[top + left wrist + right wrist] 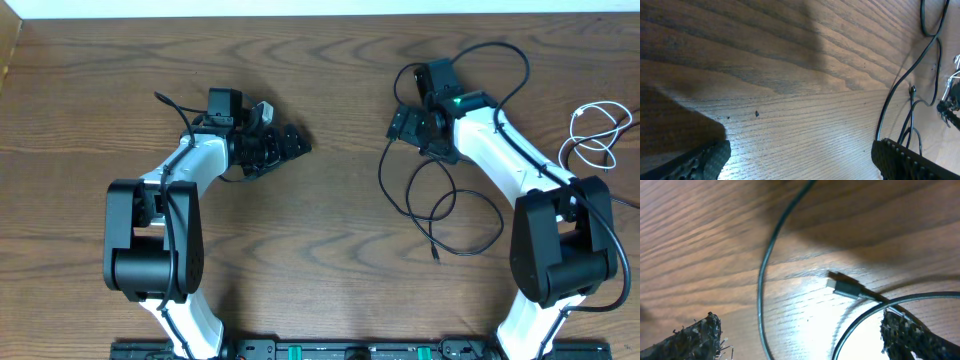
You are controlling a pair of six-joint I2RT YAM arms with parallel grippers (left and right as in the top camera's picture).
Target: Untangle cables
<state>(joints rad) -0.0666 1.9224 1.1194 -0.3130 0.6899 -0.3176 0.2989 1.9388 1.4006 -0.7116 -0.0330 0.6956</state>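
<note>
We see the black cord [441, 206] sprawled in loose loops on the right half of the worktop [330, 230], curling around the right arm's wrist. The white cord [600, 132] lies coiled at the worktop's far right edge, apart from the black one. The right fingers [697, 340] stand wide above the black cord and grip nothing; one of its plugs [844, 288] lies on the wood between them. The left fingers [710, 157] are also spread wide and empty, over bare wood left of centre.
</note>
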